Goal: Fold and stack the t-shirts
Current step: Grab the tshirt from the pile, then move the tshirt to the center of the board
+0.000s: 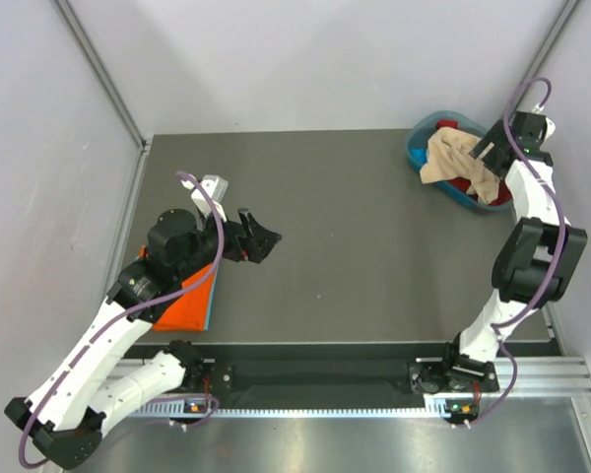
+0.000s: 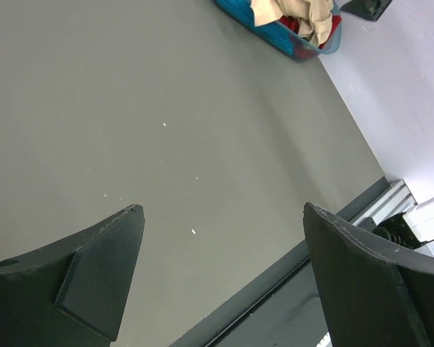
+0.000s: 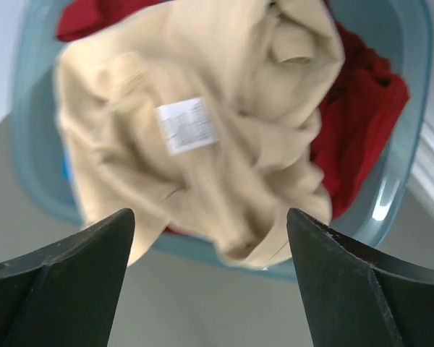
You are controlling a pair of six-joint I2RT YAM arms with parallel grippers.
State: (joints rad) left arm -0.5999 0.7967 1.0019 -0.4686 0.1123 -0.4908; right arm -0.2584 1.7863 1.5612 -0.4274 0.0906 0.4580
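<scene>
beige t-shirt (image 1: 456,158): crumpled, label up, spilling over tub (image 1: 415,150) rim | red t-shirt (image 3: 365,108): bunched inside tub | orange t-shirt (image 1: 191,302): folded, well apart from tub

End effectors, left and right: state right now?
Left end effector: open, empty, over the table.
Right end effector: open, empty, above the beige t-shirt in the tub.
</scene>
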